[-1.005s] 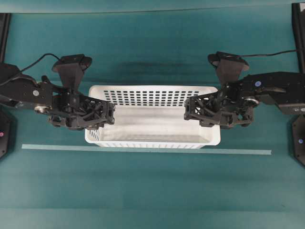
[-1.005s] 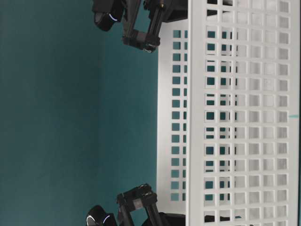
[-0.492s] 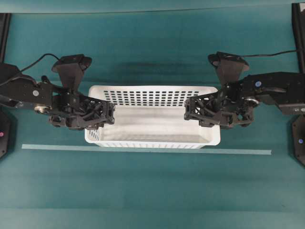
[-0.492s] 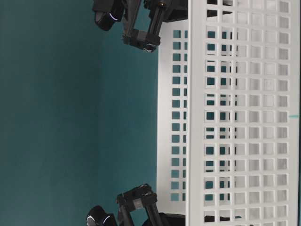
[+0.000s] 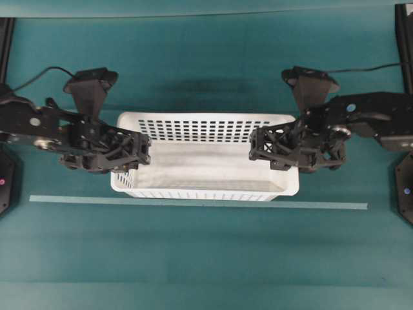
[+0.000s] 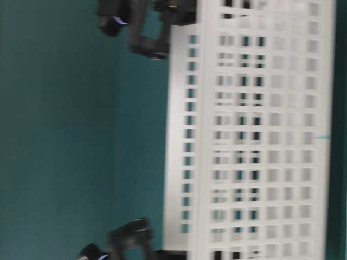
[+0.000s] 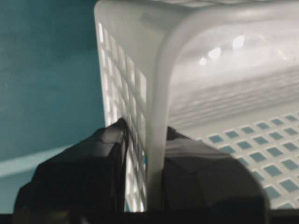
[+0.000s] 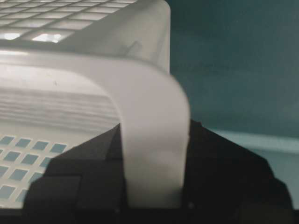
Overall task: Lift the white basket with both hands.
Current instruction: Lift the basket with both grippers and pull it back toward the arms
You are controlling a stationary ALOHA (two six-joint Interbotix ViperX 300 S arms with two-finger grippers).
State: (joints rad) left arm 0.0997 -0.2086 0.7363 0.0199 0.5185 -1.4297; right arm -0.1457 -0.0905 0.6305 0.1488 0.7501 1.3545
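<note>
A big white basket [image 5: 206,158] is in the middle of the overhead picture, just lifted off a green table [image 5: 206,258]. It is long from left to right and has rows of little holes in its walls. Its floor is plain and bare.

Two black robot arms reach in from the sides. The left gripper [image 5: 132,150] is at the left end of the basket. The right gripper [image 5: 261,145] is at the right end.

In the left wrist picture, the left gripper's two dark fingers [image 7: 79,172] pinch the basket's end wall [image 7: 156,116]. One finger is on the outside and one is on the inside, with the white rim squeezed between them. The jaws are nearly closed, open only as wide as the wall is thick.

In the right wrist picture, it looks the same. The right gripper's fingers [image 8: 224,177] press on both sides of the wide white rim [image 8: 149,140], so it has hold of the basket too.

A thin pale strip [image 5: 193,203] runs across the table just below the basket in the overhead picture.

The table-level picture is turned sideways and blurry. The basket [image 6: 255,135] fills the right half, with dark gripper parts at the top [image 6: 146,40] and the bottom [image 6: 127,238].
</note>
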